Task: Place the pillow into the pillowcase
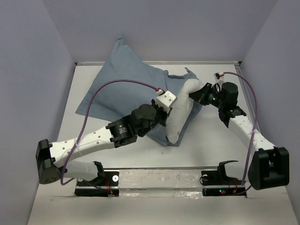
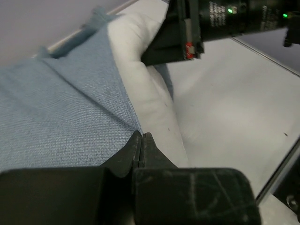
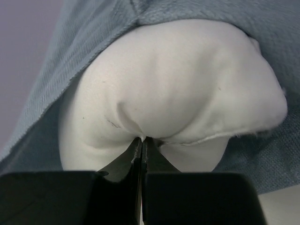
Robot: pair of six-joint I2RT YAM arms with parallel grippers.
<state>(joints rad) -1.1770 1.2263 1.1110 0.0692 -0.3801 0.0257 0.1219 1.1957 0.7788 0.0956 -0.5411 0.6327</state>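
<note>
Right claw [image 3: 142, 139] pinches the pillow [image 3: 178, 84]'s bare edge, jutting right of the pillowcase [image 2: 61, 117], whose hem the left claw [image 2: 141, 136] clamps.

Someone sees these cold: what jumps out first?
The white pillow, mid-table, bulging partly out of the blue-grey pillowcase that spreads toward the back wall. Both arms meet on it: the right gripper is shut on a pucker of the pillow's exposed end, and the left gripper appears shut on the pillowcase's edge beside it.
</note>
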